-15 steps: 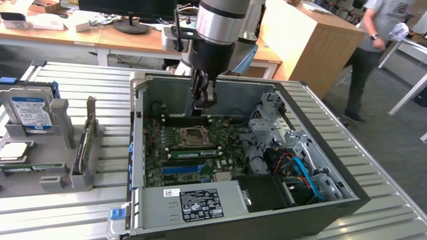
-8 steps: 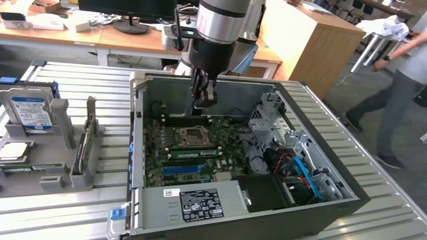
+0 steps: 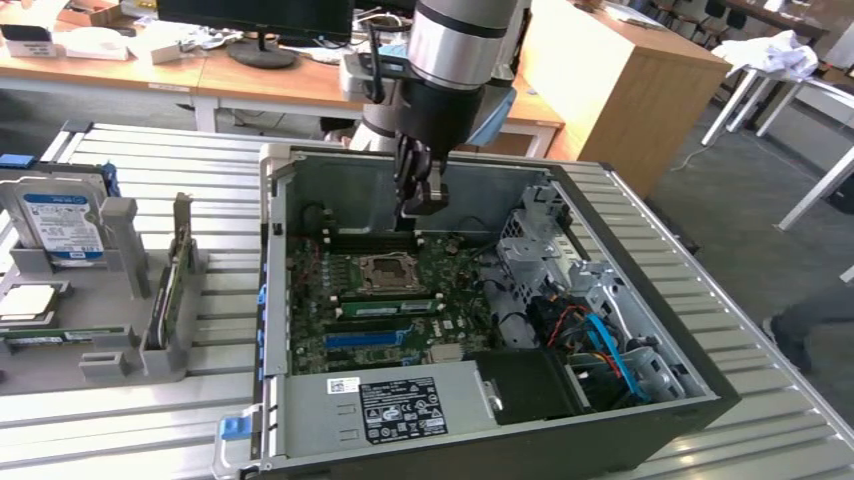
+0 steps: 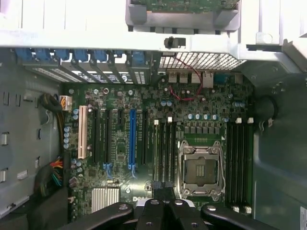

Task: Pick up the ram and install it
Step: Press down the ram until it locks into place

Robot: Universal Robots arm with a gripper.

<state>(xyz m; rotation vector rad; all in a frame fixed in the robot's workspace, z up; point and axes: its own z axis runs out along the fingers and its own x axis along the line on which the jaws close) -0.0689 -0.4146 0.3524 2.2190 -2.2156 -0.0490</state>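
Green and thin, the ram looks like a flat stick standing on its edge in a grey rack. The rack sits on the metal desk, at the exterior view's left, just beside the open computer case. I think the ram is very light and stiff, so it will not bend or flop. I also think it is easy to break, because it is so thin and has tiny parts on its flat sides. The best place to hold it, I think, is by the two flat sides near the top long edge, with a soft squeeze. It should not be twisted. The hand is well away from that stick. It hangs inside the case, over the far part of the green board, near the square silver socket. The hand is pressed together, and it has nothing in it. Now the counting. I see one arm, one hand, one case and one rack. I see one hard drive with a blue and white label. On the board I count one socket, one long blue slot and one long white slot. Two groups of long dark slots lie one on each side of the socket.
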